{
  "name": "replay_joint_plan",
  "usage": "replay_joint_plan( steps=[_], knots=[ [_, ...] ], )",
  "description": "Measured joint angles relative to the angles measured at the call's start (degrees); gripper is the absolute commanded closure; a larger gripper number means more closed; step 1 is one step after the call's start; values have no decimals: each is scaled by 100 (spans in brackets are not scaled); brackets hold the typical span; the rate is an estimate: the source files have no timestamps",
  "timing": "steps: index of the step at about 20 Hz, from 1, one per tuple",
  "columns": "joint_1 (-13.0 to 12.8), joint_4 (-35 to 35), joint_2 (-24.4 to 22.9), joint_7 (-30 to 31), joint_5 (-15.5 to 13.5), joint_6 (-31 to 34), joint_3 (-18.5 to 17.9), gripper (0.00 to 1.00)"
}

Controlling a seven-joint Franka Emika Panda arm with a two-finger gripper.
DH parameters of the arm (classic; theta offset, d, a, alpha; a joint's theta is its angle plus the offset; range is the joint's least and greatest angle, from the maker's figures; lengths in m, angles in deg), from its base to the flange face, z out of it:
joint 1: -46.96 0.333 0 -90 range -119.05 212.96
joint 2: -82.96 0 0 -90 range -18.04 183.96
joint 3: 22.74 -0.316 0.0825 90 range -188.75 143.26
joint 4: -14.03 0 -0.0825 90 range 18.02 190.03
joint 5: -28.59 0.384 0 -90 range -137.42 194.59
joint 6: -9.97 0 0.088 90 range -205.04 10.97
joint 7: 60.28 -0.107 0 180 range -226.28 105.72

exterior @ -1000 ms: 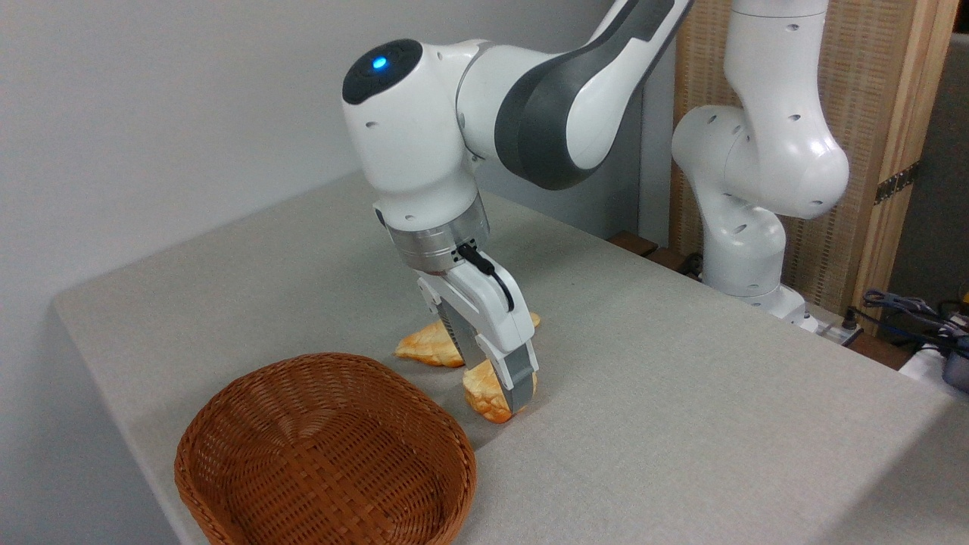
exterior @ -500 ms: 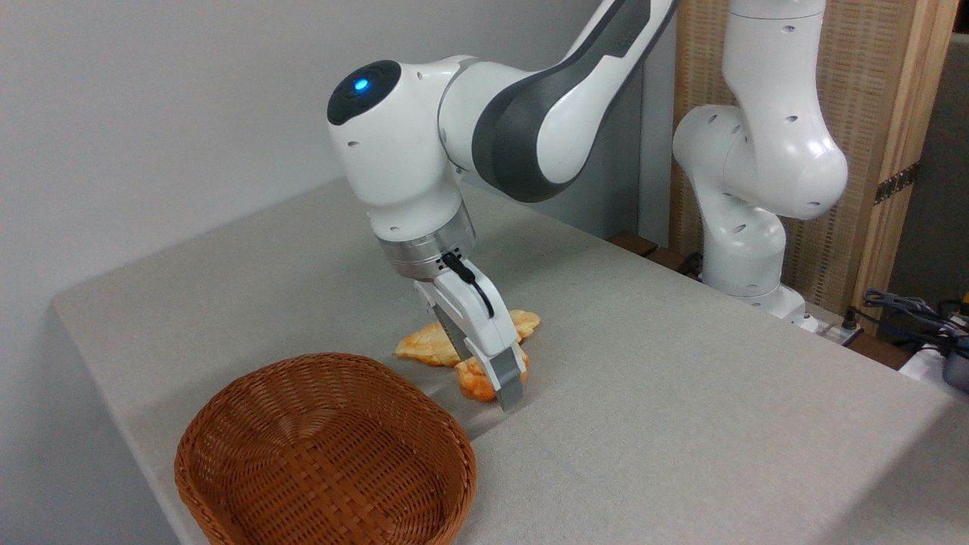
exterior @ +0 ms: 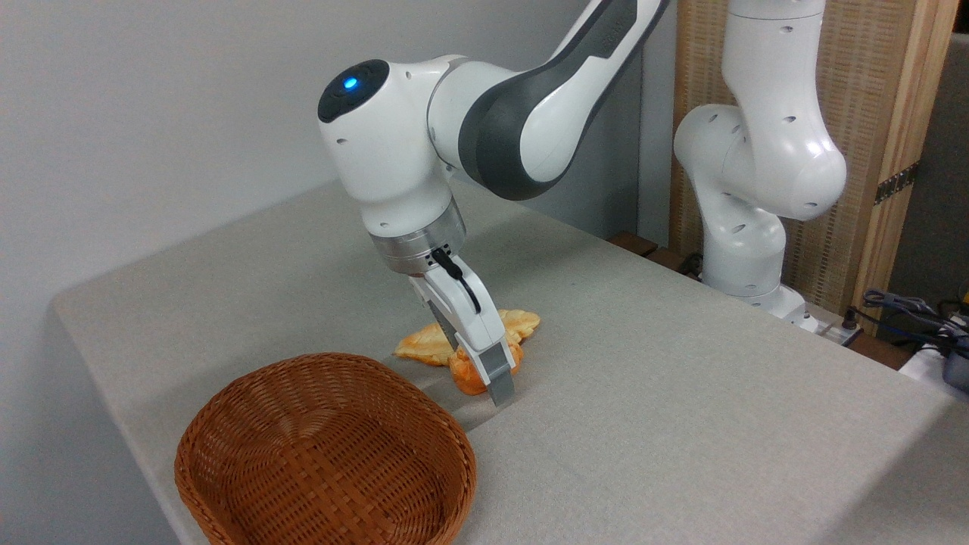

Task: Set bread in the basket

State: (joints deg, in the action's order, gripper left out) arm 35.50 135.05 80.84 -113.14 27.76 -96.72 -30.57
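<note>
A: Bread (exterior: 463,376) — small orange-brown bun, down on the table (exterior: 681,393), just right of the basket (exterior: 325,454) and outside it. Touching or nearly touching the loaf (exterior: 424,344) behind it; cannot tell which.

B: Gripper?

A: Gripper (exterior: 496,375) down over the bun, tilted, tips at or close to the cloth. Only the near finger (exterior: 500,378) seen clearly, grey pad crossing the bun's right side. Far finger hidden behind it. Whether open around the bun or closed on it, true contact not confirmable from this angle, so logged as undetermined.

B: Bun lifted or resting?

A: Appears to rest on the table; underside partly masked by the finger. No gap visible beneath.

B: Basket?

A: Oval, woven, reddish-brown, at the near left corner of the table. Nothing seen inside. Rim near the bun but apart from it.

B: Loaf?

A: Longer, flat, pale golden, lying behind the bun; middle part covered by the gripper body, both ends showing.

B: Arm (exterior: 484,136)?

A: Reaching in from upper right, wrist bent down, blue light on at the joint cap. Base column at the far right edge of the table.
</note>
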Motion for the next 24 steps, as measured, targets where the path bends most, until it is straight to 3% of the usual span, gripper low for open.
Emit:
replay_joint_plan(
  steps=[13, 22, 24],
  knots=[
    [-16, -119, -68, 0, -17, -3, 0, 63],
    [-10, -901, -250, 0, -494, 18, -35, 63],
    [-8, -971, -239, 0, -574, -301, -44, 56]
  ],
)
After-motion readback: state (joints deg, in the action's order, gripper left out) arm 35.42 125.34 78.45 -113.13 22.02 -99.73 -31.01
